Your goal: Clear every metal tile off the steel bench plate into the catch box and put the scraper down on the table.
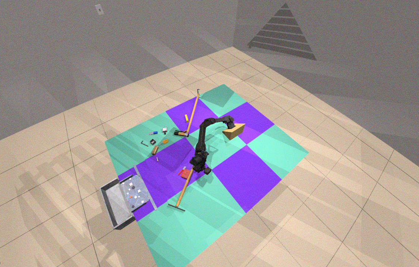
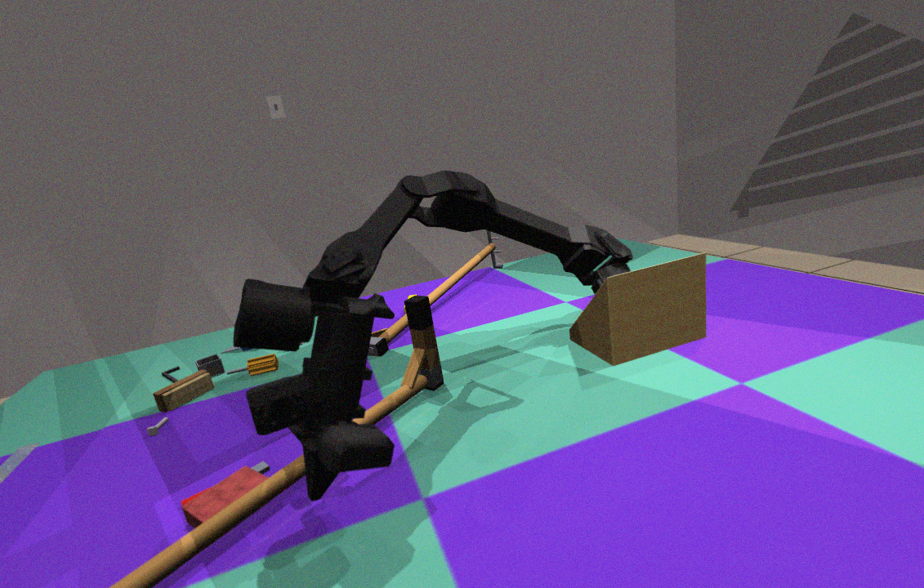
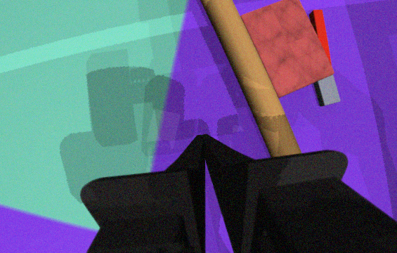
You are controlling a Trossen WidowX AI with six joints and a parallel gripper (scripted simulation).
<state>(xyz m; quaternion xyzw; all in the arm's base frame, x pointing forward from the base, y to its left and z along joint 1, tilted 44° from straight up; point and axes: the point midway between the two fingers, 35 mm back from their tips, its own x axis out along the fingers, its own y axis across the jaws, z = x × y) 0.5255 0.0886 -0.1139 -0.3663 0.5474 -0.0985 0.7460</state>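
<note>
I hold the pincer point(image 3: 205, 165) shut and empty, lower centre, beside the long scraper point(image 3: 251, 81) handle (ungrasped): open, then straddle.
</note>
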